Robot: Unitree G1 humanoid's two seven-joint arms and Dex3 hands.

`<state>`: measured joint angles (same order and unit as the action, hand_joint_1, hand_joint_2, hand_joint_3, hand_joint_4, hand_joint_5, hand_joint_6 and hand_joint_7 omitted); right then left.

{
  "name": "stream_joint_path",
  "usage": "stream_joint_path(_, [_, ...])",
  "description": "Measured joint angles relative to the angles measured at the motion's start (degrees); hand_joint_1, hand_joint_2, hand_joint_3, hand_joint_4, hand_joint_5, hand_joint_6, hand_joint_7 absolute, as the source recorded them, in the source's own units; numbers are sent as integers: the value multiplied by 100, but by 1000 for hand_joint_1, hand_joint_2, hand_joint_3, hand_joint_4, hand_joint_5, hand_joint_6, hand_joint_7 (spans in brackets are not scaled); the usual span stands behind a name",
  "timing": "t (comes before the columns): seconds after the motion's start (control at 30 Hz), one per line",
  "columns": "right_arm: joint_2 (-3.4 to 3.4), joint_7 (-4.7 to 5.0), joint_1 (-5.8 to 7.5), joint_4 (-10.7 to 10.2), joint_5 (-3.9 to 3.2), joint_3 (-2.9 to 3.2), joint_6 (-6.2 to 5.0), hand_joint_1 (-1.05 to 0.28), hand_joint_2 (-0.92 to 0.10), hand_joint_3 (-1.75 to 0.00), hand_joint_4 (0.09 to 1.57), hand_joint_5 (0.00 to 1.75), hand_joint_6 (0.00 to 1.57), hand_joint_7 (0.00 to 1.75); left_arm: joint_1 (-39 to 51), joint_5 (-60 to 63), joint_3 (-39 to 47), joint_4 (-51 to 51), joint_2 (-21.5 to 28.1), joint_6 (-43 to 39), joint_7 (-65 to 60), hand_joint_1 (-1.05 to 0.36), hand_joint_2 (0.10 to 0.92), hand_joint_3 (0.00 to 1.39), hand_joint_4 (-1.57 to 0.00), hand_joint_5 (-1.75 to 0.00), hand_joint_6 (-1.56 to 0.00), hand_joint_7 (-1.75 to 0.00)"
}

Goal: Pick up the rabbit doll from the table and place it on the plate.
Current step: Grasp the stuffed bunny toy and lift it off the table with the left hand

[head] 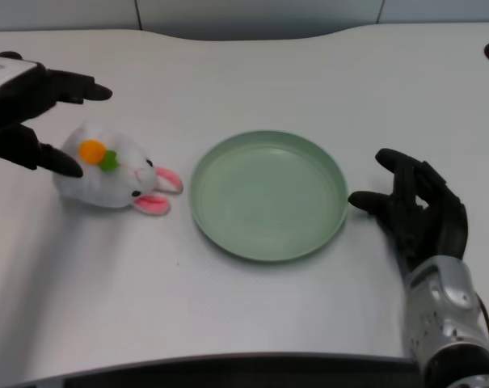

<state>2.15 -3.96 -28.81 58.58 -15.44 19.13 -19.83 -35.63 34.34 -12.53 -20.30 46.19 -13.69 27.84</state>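
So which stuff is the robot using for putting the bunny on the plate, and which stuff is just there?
For the job:
- rabbit doll, lying on the table, not yet lifted
- green plate, with nothing on it
- left hand, fingers spread by the doll, one fingertip at its edge

Just there:
- right hand, resting beside the plate
- white table

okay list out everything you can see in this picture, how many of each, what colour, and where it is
rabbit doll: one, white with pink ears and an orange and green patch, lying on the table left of the plate.
plate: one, pale green, nothing on it, near the middle of the table.
table: one, white, filling most of the view.
left hand: one, black, fingers apart by the doll's left end, one fingertip at the doll.
right hand: one, black on a silver forearm, resting on the table right of the plate.
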Motion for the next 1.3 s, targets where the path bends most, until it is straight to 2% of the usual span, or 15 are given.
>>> stream_joint_path(0.2, [2, -1, 6, -76, -45, 22, 89, -409, -921, -399, 748, 1142, 687, 817, -521, 674, -696, -831, -182, -1, 106, -1043, 893, 3, 0, -33, -110, -2])
stream_joint_path(0.5, [0, 8, 27, -130, -54, 20, 105, -414, -921, -391, 764, 1135, 700, 811, -1151, 1309, -1515, -2262, -832, -166, -271, -1048, 913, 7, 1, 1, -66, -4])
stream_joint_path(0.67, [-2, 5, 29, -134, -60, 24, 130, -405, -921, -408, 756, 1140, 690, 804, -1409, 1561, -1831, -2936, -1120, -258, -908, -1048, 914, 6, 1, 1, -66, -4])
stream_joint_path(0.8, [29, -106, 5, -3, -57, 26, 17, -410, -921, -406, 757, 1150, 693, 807, -1564, 1705, -2019, -3423, -1272, -311, -1450, -1048, 905, 1, -1, -1, -77, -10])
stream_joint_path(0.87, [32, -120, -16, 57, -59, 45, -31, -413, -921, -381, 755, 1140, 695, 803, -1641, 1813, -2140, -3632, -1317, -334, -1781, -1048, 903, 0, -11, -6, -85, -14])
stream_joint_path(1.0, [31, -126, -59, 120, -61, 82, -45, -410, -921, -379, 743, 1129, 698, 798, -1730, 2015, -2379, -4107, -1412, -452, -2548, -992, 869, 0, -67, -39, -133, -32])
stream_joint_path(1.13, [32, -178, -81, 165, -64, 116, -68, -413, -921, -389, 742, 1127, 691, 795, -1759, 2129, -2575, -4458, -1491, -588, -3185, -880, 832, 0, -208, -120, -243, -60])
stream_joint_path(1.3, [31, -207, -85, 215, -62, 131, -142, -415, -921, -391, 743, 1123, 693, 793, -1836, 2137, -2686, -4682, -1519, -679, -3489, -862, 827, 0, -223, -137, -268, -47])
